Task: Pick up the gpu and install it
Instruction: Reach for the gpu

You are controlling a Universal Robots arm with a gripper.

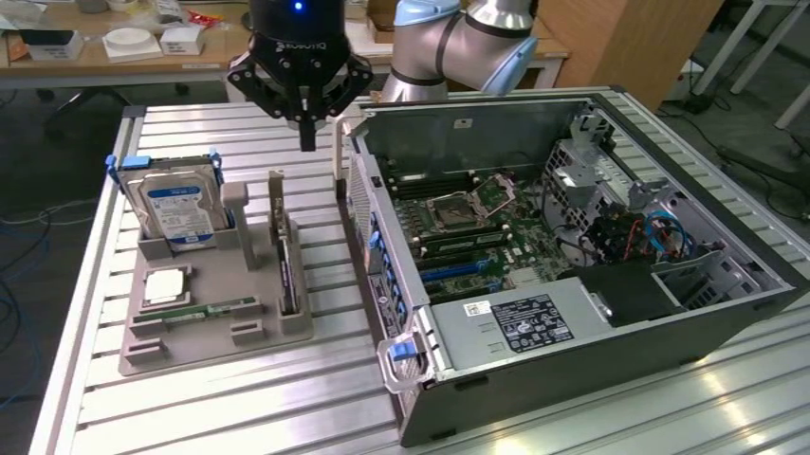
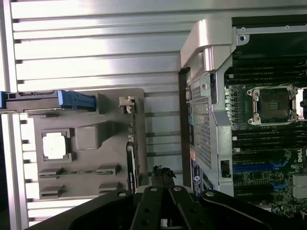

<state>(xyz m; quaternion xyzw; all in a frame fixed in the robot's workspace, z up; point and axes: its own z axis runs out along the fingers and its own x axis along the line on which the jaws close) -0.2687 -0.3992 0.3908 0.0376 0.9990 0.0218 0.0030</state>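
Desk (image 1: 253,408): parts tray (image 1: 209,284) twd exterior view's left, PC case (image 1: 544,374) just beside, right. Tray: HDD (image 1: 177,209) far-left corner, gpu (image 1: 288,277) along right edge.

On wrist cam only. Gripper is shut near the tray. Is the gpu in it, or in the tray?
Observer: In the tray. The gpu stands on its edge in a slot of the tray, on the side nearest the case.
Operator: So what is the gripper on?
Observer: Nothing. The gripper is shut and hangs clear above the table. It touches neither the card nor the case.
Operator: What's the blue thing at the tray's end?
Observer: The blue frame around the hard drive. The drive stands upright, and its blue-white label faces the exterior camera.
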